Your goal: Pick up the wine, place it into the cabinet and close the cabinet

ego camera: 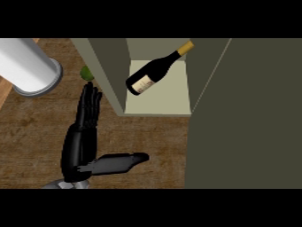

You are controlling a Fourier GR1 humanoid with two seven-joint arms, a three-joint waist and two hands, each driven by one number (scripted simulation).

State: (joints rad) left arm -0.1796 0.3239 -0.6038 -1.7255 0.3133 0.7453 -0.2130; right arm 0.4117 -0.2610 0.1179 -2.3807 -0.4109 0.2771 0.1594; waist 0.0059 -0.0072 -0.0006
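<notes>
Dark-glass wine bottle (152, 72) lies tilted inside the open cabinet (160, 106), already delivered. We note the left hand (87, 106) beside the cabinet's left wall, fingers straight and holding nothing, placed, we judge, to close it. Right hand unseen.

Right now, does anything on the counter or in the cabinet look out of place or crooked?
Yes. The wine bottle sits askew in the open cabinet, tilted with its neck toward the back rather than upright. The left robot hand rests open on the counter beside the cabinet. Nothing looks spilled or broken.
</notes>
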